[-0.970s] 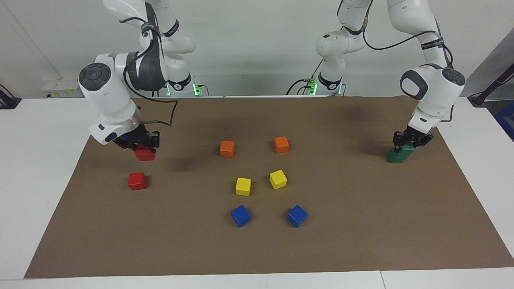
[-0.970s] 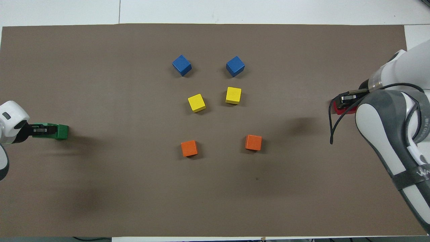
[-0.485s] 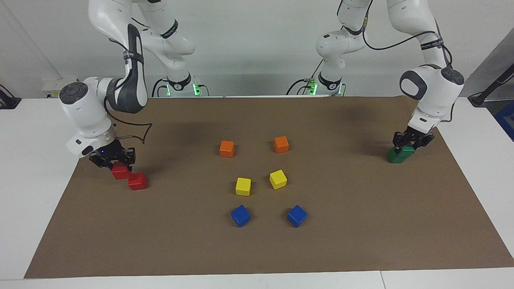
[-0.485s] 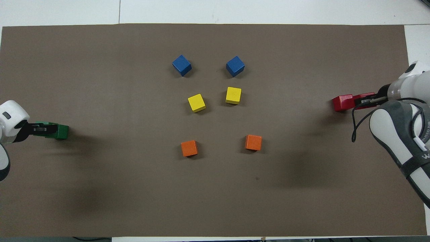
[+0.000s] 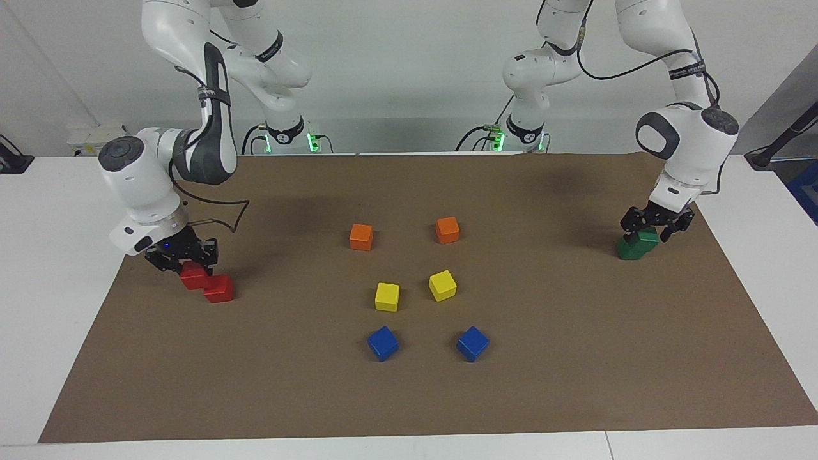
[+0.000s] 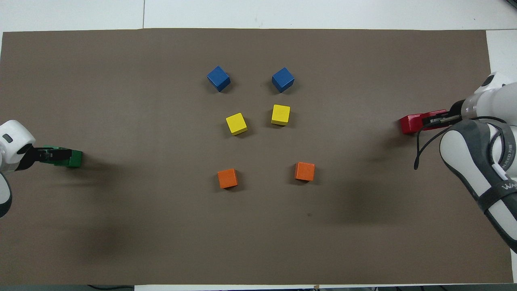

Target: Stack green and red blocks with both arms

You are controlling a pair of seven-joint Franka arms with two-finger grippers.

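Compared with one second ago, the right gripper has moved from the air down toward the right arm's end of the brown mat, and the held red block that it carries now sits against the second red block, at a corner of it and a little higher; half a second ago it was already almost in this place. The left gripper stays at the left arm's end of the mat, but its fingers, which were pinching the upper green block before, are now spread apart on both sides of it. This block rests on the lower green block, a little shifted from it, so the green pair is stacked. The right gripper's fingers are pressed onto the held red block and pinch it at its top. The facing view shows the height: it makes clear that one green block is on the other and that the two red blocks are two separate cubes. The overhead view shows only one green shape under the left gripper and one red shape at the tips of the right gripper, so there I cannot tell how many blocks are there. The orange, yellow and blue cubes lie in pairs in the middle of the mat, well apart from both grippers, in the same places as before.
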